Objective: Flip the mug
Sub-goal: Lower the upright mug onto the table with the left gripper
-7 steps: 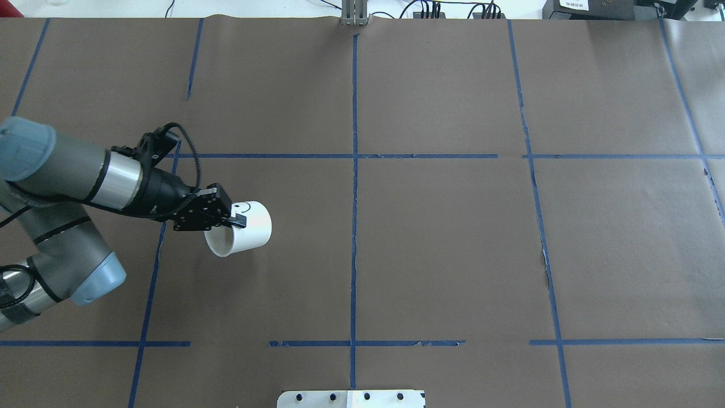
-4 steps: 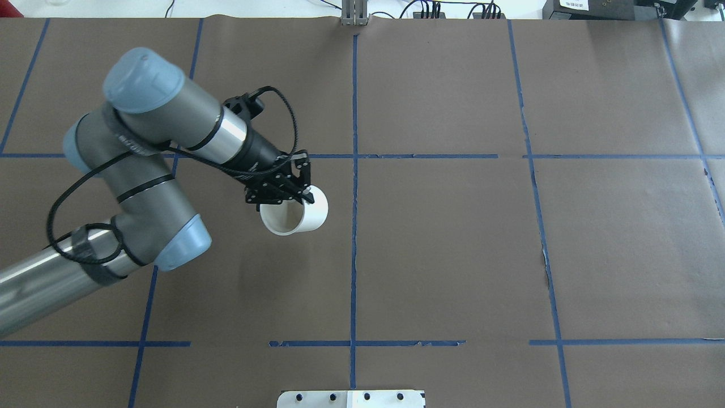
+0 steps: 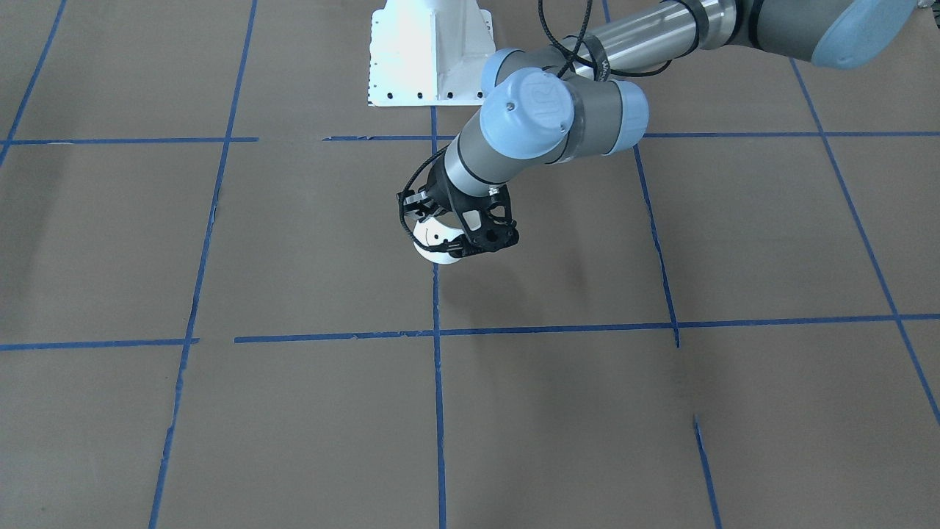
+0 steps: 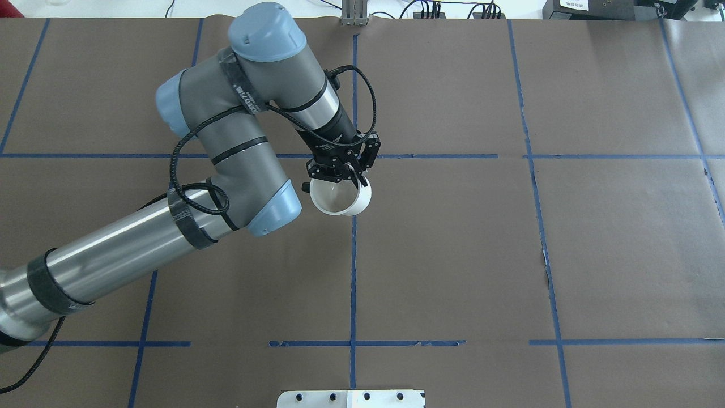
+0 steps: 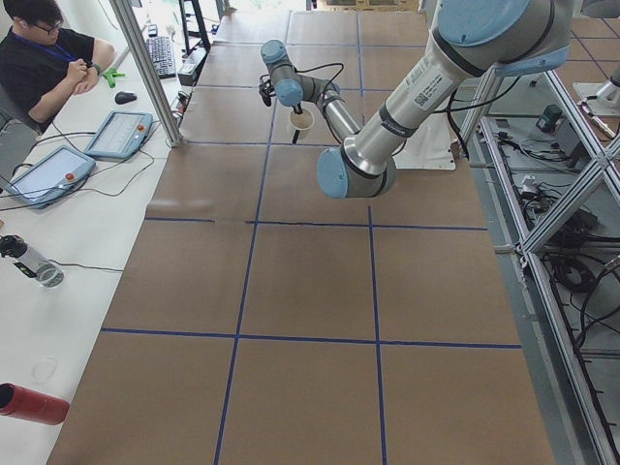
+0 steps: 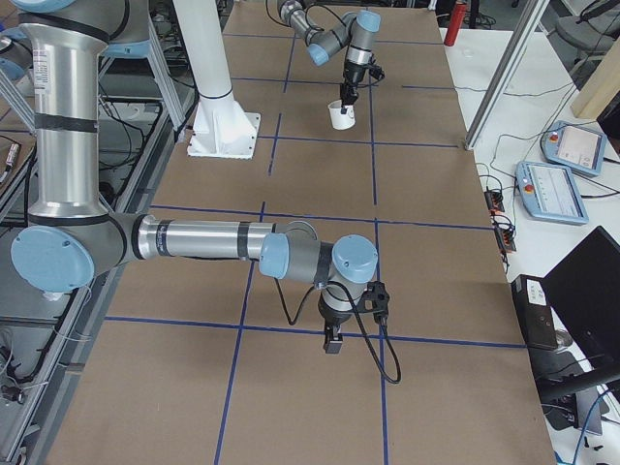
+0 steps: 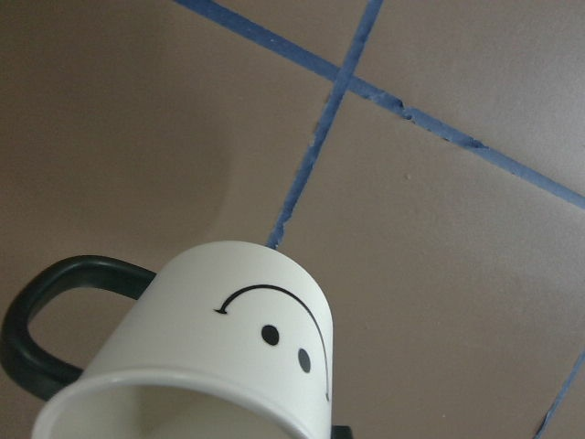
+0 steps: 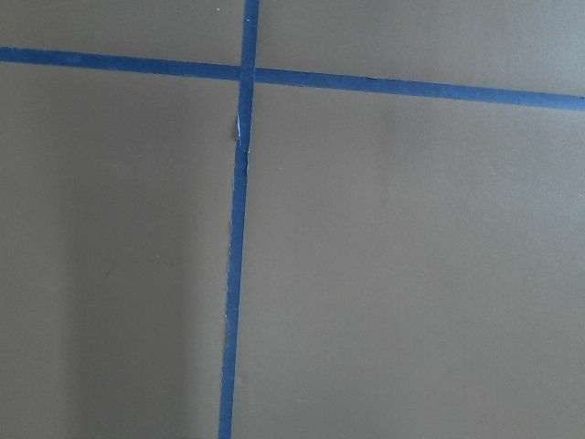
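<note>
The white mug (image 4: 340, 197) with a black handle (image 7: 37, 320) and a black smiley face (image 7: 274, 325) hangs in my left gripper (image 4: 343, 177), which is shut on its rim. It is over the centre tape line, its opening facing up toward the overhead camera and slightly tilted. It also shows in the front view (image 3: 435, 244), the left wrist view (image 7: 228, 357) and both side views (image 5: 301, 119) (image 6: 341, 114). My right gripper (image 6: 332, 341) shows only in the exterior right view, low over the table; it is open.
Brown paper with a blue tape grid (image 4: 354, 255) covers the table. The white robot base plate (image 3: 429, 55) stands at the robot's edge. An operator (image 5: 48, 58) sits at a side table with tablets (image 5: 116, 134). A red bottle (image 5: 34, 403) stands there.
My left arm has swung the mug to the right, from the left cell to the centre line. The mug has turned from lying sideways to opening upward.
</note>
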`<state>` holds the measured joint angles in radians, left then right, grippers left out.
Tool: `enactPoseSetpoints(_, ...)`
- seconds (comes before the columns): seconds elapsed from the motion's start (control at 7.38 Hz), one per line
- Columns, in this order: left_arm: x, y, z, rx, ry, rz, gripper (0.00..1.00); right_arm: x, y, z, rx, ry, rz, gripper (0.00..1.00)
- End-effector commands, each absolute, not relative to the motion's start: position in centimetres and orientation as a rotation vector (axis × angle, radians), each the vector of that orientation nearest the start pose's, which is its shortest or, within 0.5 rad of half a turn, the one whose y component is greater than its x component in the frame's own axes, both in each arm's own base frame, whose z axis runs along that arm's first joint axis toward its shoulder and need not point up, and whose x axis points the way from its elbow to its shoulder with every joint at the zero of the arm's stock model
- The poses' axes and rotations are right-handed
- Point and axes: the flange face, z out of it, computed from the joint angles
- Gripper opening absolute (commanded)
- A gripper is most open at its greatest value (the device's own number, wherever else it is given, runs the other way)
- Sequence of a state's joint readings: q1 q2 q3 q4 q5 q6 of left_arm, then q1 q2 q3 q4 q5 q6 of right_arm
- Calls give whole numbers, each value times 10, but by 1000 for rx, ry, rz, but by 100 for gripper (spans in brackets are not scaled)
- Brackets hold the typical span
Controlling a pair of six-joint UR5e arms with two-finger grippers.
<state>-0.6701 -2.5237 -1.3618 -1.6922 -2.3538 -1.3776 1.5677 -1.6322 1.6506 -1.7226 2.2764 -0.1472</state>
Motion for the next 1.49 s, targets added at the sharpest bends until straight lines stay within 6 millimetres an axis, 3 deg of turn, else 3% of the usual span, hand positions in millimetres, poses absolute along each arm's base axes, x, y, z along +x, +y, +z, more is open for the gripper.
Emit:
enactPoseSetpoints(0.0,578,-500,124,-327,956,25,0,67,-455,668,-77,-712,-97,100)
enactPoseSetpoints(0.27,611,-475,130,-361,928,71,0,67,-455,667,-75,-712,-97,100)
enactPoseSetpoints(0.54,621,-468,126,-376,920,68,3,67,-455,668,-77,-712,-97,100)
enactPoseSetpoints(0.68,624,-465,125,-384,911,40,87,67,-455,668,-77,-712,-97,100)
enactPoseSetpoints(0.81,628,-463,117,-363,894,-26,100,67,-455,668,-77,-712,-97,100)
enactPoseSetpoints(1.08,612,-458,97,-332,934,-17,100,67,-455,668,-77,-712,-97,100)
enactPoseSetpoints(1.22,587,-466,82,-309,957,-33,100,67,-455,668,-77,-712,-97,100)
enactPoseSetpoints(1.35,556,-465,94,-284,977,-40,100,67,-455,668,-77,-712,-97,100)
